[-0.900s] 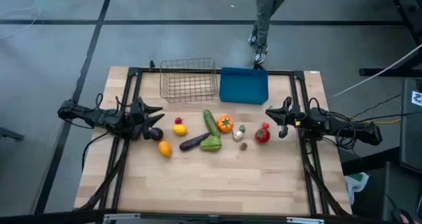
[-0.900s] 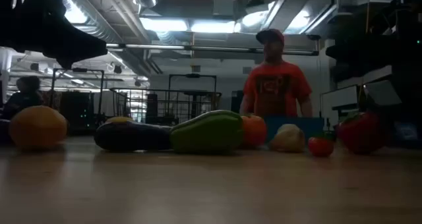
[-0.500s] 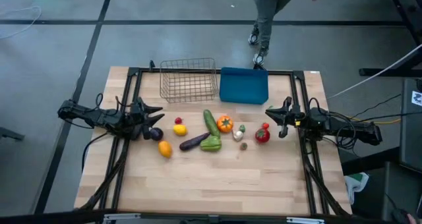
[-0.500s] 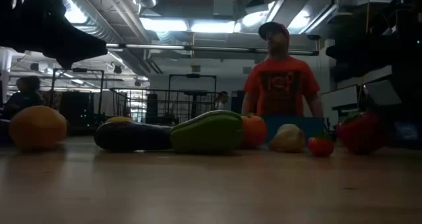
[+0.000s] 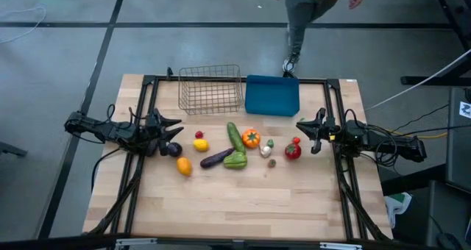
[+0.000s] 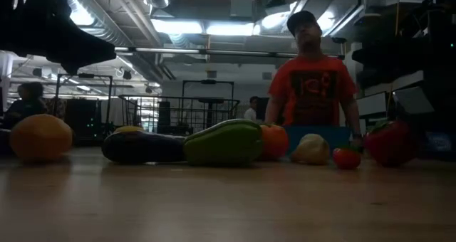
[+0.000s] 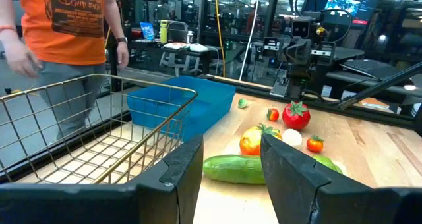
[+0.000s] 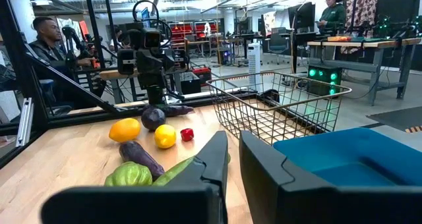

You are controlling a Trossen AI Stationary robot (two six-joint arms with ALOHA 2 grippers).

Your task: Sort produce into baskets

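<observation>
Wood counter (image 5: 243,198): wire basket (image 5: 210,89) & blue bin (image 5: 272,95) side by side at far edge, both w/ nothing inside. Produce (image 5: 235,148) lies mid-counter. Left hand (image 5: 179,129) part-open, right hand (image 5: 298,128) clenched, neither grasping anything.

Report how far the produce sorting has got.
Done: nothing; the wire basket and the blue bin both look empty. In hand: nothing; the left gripper is open and empty at the table's left side, and the right gripper is shut on nothing at the right side. Left: everything, including the cucumber, tomato, lemon and eggplant, all on the table.
</observation>
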